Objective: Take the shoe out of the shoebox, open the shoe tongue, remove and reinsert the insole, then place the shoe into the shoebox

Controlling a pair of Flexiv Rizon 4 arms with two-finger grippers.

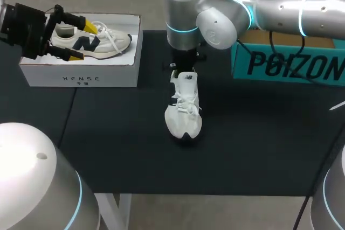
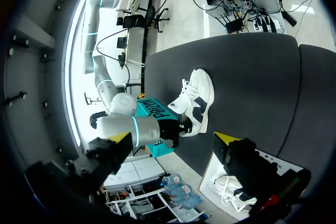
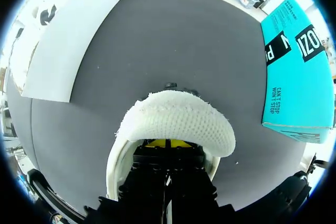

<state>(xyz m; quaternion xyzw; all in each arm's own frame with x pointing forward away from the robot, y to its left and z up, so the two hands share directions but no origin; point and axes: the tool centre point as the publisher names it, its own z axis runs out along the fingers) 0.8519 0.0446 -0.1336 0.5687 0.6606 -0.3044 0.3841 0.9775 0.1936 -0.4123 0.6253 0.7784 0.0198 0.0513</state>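
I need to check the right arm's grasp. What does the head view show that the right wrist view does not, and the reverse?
Only the head view: a second shoe in the white shoebox, with the left gripper open above it. Only the right wrist view: the right gripper at the opening of the white shoe, partly under its mesh flap. Both: that white shoe on the dark table and the teal box.

From my station, the only furniture I see is the table (image 1: 259, 149), covered in matte black and filling most of the head view. A seam (image 1: 67, 117) runs diagonally down its left part, splitting the cover into two panels. The front edge crosses the lower frame, with a white leg (image 1: 116, 208) below it at lower left. The light is even and soft, leaving a faint grey sheen on the cover.
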